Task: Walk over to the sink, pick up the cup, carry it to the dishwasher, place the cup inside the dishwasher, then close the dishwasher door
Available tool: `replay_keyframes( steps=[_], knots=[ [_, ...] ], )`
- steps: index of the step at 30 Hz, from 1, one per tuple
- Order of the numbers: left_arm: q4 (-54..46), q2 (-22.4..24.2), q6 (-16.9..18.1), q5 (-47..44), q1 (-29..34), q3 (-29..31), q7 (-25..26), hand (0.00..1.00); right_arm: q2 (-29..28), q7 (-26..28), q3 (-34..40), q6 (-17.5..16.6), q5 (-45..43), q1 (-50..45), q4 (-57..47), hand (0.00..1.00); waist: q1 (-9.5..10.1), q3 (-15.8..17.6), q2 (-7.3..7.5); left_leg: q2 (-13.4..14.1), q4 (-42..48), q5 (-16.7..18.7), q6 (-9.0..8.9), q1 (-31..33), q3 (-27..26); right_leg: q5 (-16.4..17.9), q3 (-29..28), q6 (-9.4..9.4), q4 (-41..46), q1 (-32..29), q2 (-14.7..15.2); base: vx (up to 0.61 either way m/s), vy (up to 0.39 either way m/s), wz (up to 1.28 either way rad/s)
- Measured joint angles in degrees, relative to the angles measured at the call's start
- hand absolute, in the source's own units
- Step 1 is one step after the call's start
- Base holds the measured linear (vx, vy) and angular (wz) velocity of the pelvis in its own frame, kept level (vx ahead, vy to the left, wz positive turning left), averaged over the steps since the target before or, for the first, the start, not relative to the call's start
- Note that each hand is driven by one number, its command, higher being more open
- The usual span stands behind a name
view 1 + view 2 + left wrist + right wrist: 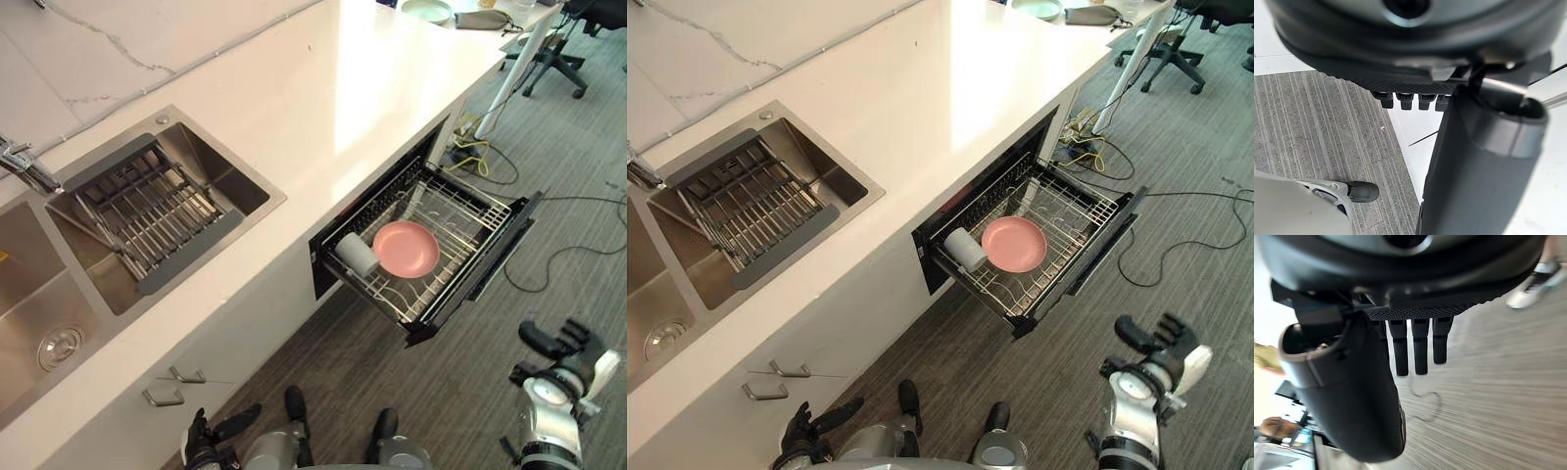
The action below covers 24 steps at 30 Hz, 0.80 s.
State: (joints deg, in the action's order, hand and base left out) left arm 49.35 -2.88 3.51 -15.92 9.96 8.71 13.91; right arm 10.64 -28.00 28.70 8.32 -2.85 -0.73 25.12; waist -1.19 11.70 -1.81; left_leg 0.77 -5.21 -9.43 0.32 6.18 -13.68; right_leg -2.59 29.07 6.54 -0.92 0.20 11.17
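Note:
The pale cup (357,254) lies on its side in the wire rack of the open dishwasher drawer (490,210), touching a pink plate (406,248) to its right. The drawer stands pulled out from under the white counter (323,108), its dark front panel (502,258) facing the carpet. My right hand (560,343) hangs low at the right, away from the drawer, with straight fingers (1420,350) holding nothing. At the lower left, near the cupboard front, my left hand (210,437) is relaxed and empty.
A steel double sink (39,294) with a slatted drain rack (147,211) and a faucet (24,166) sits in the counter at the left. Cupboard handles (174,385) show below it. Cables (568,255) trail over the carpet, and an office chair (558,49) stands far right.

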Motion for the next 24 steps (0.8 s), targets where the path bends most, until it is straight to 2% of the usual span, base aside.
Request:
replay_keyframes(
  steps=[5,8,10,16,19,24],
  knots=[
    [0.02,0.01,-0.69,-0.96,-0.13,0.00,-0.02,1.00,0.51,2.93,-4.21,-1.36,0.21,2.88,7.41,0.00,0.29,-0.03,-0.10,-0.58,0.00,-0.06,0.04,0.40,2.68,0.25,2.52,0.17,0.12,0.81,0.20,0.03,0.009,0.25],
    [0.03,0.00,-0.86,-1.02,-0.36,-0.12,-0.06,1.00,2.14,2.88,-8.41,-2.46,0.22,9.50,13.30,0.00,0.70,0.23,-0.53,-1.07,0.00,-0.27,0.23,1.35,4.23,0.35,3.93,0.32,0.16,0.79,0.43,0.03,0.020,0.25],
    [0.04,-0.01,-0.96,-1.03,-0.72,-0.19,-0.13,1.00,5.47,1.86,-9.55,-2.28,0.83,12.74,19.18,0.00,1.99,0.73,-1.22,-1.75,0.01,-0.67,0.71,2.20,6.31,0.67,5.75,0.70,0.59,0.82,0.84,0.03,0.027,0.39],
    [0.06,0.10,-1.09,-1.09,-0.99,-0.25,-0.45,1.00,10.94,0.54,-12.65,-2.25,0.83,21.25,28.23,0.00,2.60,4.18,-3.33,-3.21,0.25,-2.00,1.11,3.50,10.52,1.90,10.16,1.44,3.08,1.11,2.09,0.01,0.031,0.42],
    [0.09,0.72,-1.09,-1.17,-1.01,-0.29,-0.66,1.00,12.60,-0.12,-13.31,-2.25,0.83,23.59,29.34,0.00,3.74,5.23,-4.73,-4.07,0.24,-2.13,0.81,4.12,13.37,4.10,12.94,1.85,6.86,0.98,3.73,-0.05,0.019,0.53],
    [0.35,1.53,-1.18,-1.38,-1.10,-0.40,-1.38,1.00,16.42,-0.07,-14.42,-2.12,0.90,31.46,33.39,0.00,6.61,6.56,-6.55,-6.19,0.28,-3.00,0.72,4.33,18.04,10.53,16.64,1.96,18.25,-0.36,8.90,-0.04,-0.039,0.48]
  ],
)
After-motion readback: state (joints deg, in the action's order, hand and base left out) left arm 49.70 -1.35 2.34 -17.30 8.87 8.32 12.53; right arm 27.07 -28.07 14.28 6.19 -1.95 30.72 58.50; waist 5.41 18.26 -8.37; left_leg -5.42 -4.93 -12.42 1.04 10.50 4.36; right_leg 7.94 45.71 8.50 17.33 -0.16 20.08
